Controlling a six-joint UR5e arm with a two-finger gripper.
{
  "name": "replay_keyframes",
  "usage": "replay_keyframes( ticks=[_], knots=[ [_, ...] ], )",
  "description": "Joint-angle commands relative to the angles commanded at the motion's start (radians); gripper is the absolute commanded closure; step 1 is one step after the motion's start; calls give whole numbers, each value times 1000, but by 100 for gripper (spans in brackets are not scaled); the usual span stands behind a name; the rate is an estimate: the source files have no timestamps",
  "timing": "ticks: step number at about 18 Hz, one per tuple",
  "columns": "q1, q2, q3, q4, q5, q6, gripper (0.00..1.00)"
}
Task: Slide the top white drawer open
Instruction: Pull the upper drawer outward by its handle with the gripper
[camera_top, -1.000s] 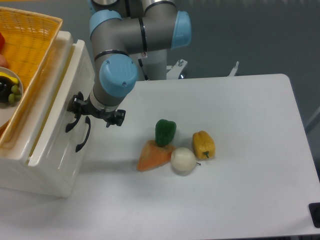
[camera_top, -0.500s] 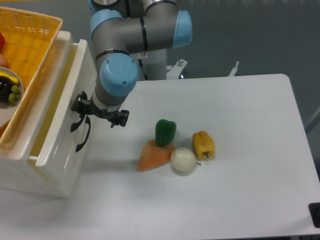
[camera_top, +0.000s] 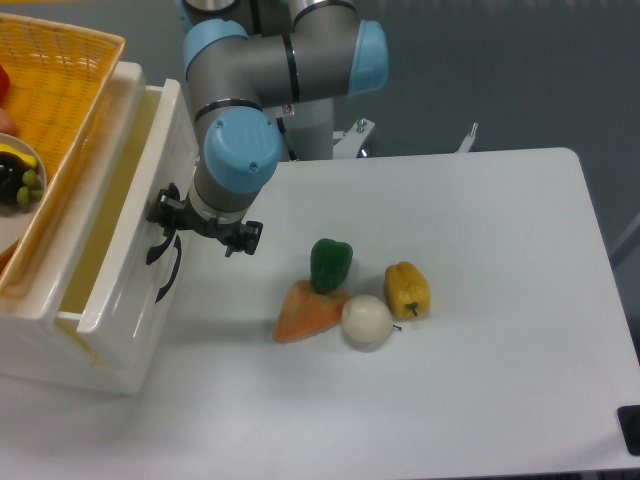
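Where the cream-white cabinet (camera_top: 60, 350) stands at the table's left edge, the top white drawer (camera_top: 130, 215) is pulled partway out toward the table's middle, its yellowish inside showing as a strip between the cabinet's top edge and the panelled front. Its curved black handle (camera_top: 157, 248) sits on that front, and the gripper (camera_top: 168, 222) is right at it, the dark fingers looking closed around the handle's upper part; the view from above hides the exact contact, but the grip reads as narrow and holding the handle. A second black handle (camera_top: 170, 278) lies just beside and below the first, on the matching front nearer the cabinet's base. The arm (camera_top: 255, 90) comes in from the top of the view, grey tubes with pale blue joint caps, its last blue cap directly over the wrist.

On top of the cabinet rests a yellow woven basket (camera_top: 55, 90), and at its left a plate (camera_top: 12, 235) with dark olives or grapes (camera_top: 18, 180), only partly in view.

On the white table (camera_top: 480, 300), well apart from the drawer, a small cluster lies together: a green pepper (camera_top: 330, 264) touching an orange carrot-like piece (camera_top: 308, 311), a white round onion (camera_top: 366, 320) against that piece, and a yellow pepper (camera_top: 407, 289) just beside the onion
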Motion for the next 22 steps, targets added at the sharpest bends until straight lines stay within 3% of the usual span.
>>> replay_keyframes(
  ticks=[22],
  knots=[
    [81,-6,17,-11,17,29,0]
  ],
)
